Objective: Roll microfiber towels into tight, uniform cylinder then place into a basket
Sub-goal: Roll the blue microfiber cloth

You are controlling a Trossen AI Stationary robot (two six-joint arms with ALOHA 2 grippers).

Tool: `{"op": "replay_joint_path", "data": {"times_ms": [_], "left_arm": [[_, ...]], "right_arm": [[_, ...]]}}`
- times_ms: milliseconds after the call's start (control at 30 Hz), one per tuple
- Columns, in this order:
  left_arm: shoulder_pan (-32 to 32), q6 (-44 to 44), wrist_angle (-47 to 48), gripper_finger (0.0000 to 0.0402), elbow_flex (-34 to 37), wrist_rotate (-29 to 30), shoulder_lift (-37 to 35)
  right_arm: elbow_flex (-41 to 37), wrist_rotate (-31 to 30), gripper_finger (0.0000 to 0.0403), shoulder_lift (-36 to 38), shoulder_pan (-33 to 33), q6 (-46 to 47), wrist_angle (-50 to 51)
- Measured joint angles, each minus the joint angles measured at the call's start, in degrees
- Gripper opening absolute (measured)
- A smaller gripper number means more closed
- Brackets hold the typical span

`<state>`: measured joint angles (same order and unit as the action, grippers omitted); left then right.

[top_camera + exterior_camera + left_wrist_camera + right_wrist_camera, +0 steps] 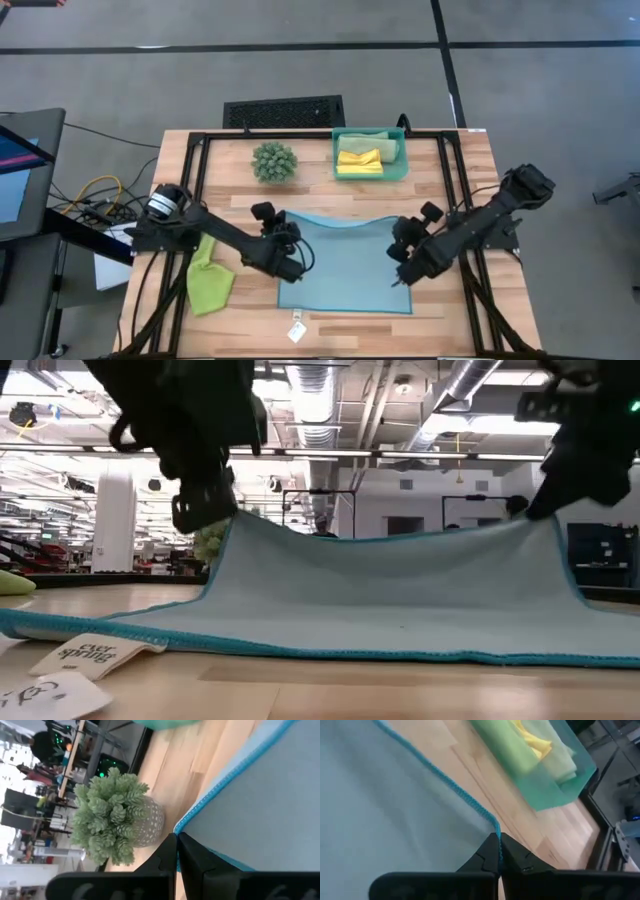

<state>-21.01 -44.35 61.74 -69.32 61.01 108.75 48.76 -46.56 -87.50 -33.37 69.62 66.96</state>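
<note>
Centre frame, the light blue towel [345, 265] lies on the tabletop [455, 180], far corners pinched by left claw [283, 243] and right claw [400, 253]. Spreading step; next, let go of the corners so the towel lies flat.

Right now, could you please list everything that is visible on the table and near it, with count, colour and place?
light blue towel: one, spread at table centre, far corners lifted.
lime green towel: one, crumpled at the left edge.
basket: one, translucent teal, far right of centre.
yellow towel: one, in the basket.
sage green towel: one, in the basket beside the yellow one.
plant ball: one, green, left of the basket.
black grille: one, beyond the far edge.
white tags: two, near edge.
left pincer: shut on the blue towel's far left corner.
right pincer: shut on its far right corner.
</note>
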Motion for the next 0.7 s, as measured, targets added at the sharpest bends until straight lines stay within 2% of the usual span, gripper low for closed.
{"op": "replay_joint_path", "data": {"times_ms": [167,400,567,700], "left_arm": [[3.03,-1.20,-1.73,0.0017,0.19,-0.59,0.00],[5.99,-2.48,-0.50,0.0105,0.17,-2.69,0.00],[4.11,-9.28,7.69,0.0146,-1.42,-3.98,0.00],[1.59,-8.28,9.21,0.0152,-3.22,-5.92,0.00]], "right_arm": [[-1.75,-0.51,0.0056,0.02,5.34,-0.61,0.03],[-4.08,-5.21,0.0129,0.02,10.08,-0.94,1.89],[-2.68,-4.81,0.0159,0.51,6.14,2.43,9.18],[-1.53,-2.37,0.0163,0.72,0.72,-4.62,3.95]]}}
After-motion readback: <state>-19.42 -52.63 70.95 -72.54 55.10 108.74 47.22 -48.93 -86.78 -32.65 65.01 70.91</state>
